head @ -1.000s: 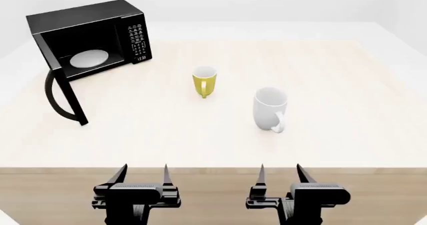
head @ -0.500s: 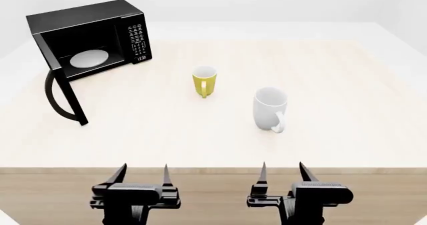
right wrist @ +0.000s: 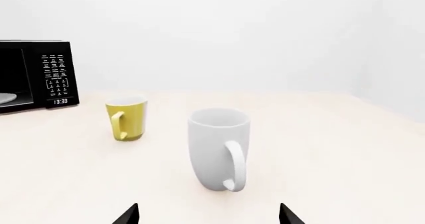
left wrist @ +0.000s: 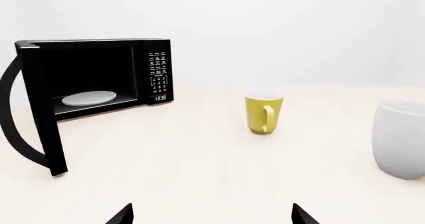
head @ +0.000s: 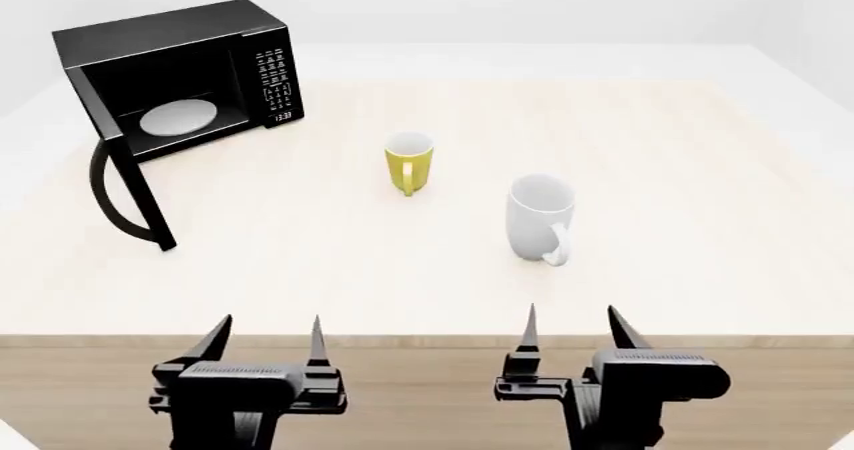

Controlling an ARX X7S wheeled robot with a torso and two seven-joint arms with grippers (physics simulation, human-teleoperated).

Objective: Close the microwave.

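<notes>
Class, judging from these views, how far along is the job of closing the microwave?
Nothing is done: the microwave has its door swung wide open, the white plate showing inside. Nothing is in hand: the left gripper and right gripper are open and empty at the table's near edge. Reaching the door and pushing it shut remains.

The microwave [head: 187, 75] stands at the table's [head: 694, 170] far left corner, its door [head: 127, 185] swung out toward the near edge. Bare tabletop lies between that door and the yellow mug [head: 410, 162], which stands well apart to the right. The white mug [head: 541, 217] stands nearer, ahead of the right gripper [head: 571, 328]; the left gripper [head: 264, 332] faces open table
</notes>
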